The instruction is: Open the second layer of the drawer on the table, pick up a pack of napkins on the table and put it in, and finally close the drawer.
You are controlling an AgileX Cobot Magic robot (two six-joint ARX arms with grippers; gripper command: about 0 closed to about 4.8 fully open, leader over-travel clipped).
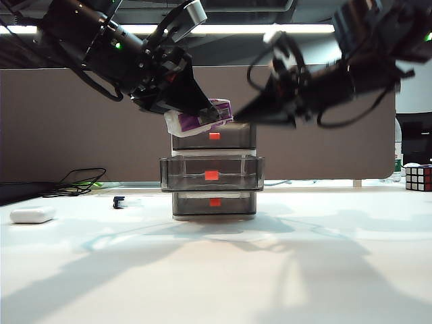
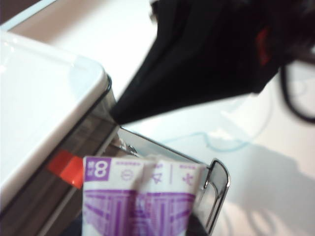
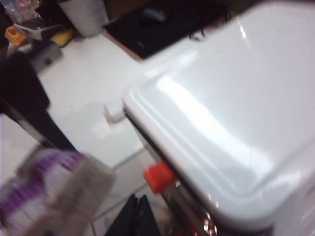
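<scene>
The drawer stands mid-table with its second layer pulled out toward the front. My left gripper is shut on the pack of napkins, a purple and white pack held in front of the top tier, above the open layer. In the left wrist view the pack hangs over the open layer's rim, next to a red tab. My right gripper is shut and empty, its tip close beside the pack. Its closed fingers show below the unit's white top.
On the table's left lie a small white case and a small dark object, with cables behind. A Rubik's cube sits at the far right. A brown partition backs the table.
</scene>
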